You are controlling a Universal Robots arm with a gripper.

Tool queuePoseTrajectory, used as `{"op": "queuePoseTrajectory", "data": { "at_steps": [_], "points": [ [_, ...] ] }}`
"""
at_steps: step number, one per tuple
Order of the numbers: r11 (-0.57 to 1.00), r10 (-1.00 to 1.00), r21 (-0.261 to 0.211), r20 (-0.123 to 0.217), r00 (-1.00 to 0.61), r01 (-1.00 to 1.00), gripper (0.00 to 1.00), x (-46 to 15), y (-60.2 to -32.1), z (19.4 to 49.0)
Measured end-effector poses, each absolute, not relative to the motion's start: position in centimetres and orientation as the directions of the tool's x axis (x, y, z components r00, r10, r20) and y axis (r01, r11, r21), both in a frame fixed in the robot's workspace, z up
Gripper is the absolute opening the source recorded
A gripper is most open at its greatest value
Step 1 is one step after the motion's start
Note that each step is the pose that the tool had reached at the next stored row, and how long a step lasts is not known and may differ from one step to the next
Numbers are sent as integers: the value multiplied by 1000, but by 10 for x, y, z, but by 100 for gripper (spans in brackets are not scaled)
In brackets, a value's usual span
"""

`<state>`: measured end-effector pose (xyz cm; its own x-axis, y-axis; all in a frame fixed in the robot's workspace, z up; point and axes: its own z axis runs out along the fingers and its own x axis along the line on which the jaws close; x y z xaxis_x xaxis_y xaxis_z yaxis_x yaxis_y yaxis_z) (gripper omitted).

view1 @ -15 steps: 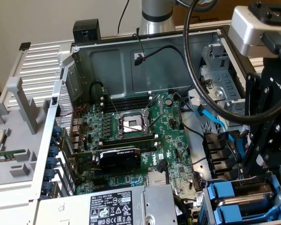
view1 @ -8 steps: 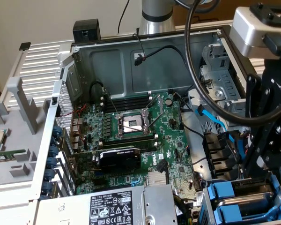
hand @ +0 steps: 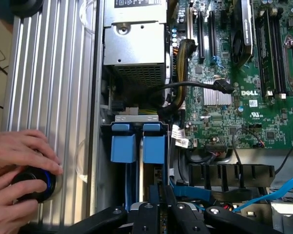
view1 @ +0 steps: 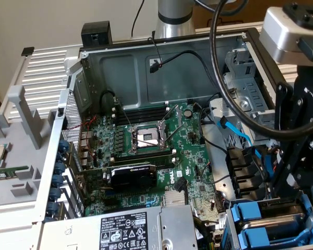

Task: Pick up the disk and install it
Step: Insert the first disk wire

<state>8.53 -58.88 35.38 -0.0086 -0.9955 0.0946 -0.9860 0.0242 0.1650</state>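
The disk (hand: 154, 148) stands on edge in the drive bay at the case's corner. Its bright blue frame faces the wrist camera and a thin silver edge shows along one side; its label is hidden. My gripper (hand: 161, 197) is right over the disk's near end, fingers (hand: 154, 195) drawn close together and shut on it. Beside it sits another blue tray (hand: 123, 146). In the exterior view the blue frames (view1: 250, 219) lie at the lower right, under the arm's black linkage.
The silver power-supply box (hand: 134, 44) borders the bay. The green motherboard (view1: 156, 140), a black cable loop (view1: 219, 78) and a blue cable (view1: 240, 138) lie nearby. A person's hands (hand: 19, 161) rest on a black knob (hand: 31, 183) on the ribbed metal plate (hand: 53, 97).
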Motion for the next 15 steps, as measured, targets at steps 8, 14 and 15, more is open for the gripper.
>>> {"op": "queuePoseTrajectory", "data": {
  "at_steps": [8, 14, 15],
  "points": [
    [24, -995, 167, 95, -8, -986, 16, 86, -589, 353],
    [25, -995, 170, 95, -9, -985, 16, 88, -589, 353],
    [26, -995, 171, 95, -10, -985, 16, 88, -589, 353]
  ]
}}
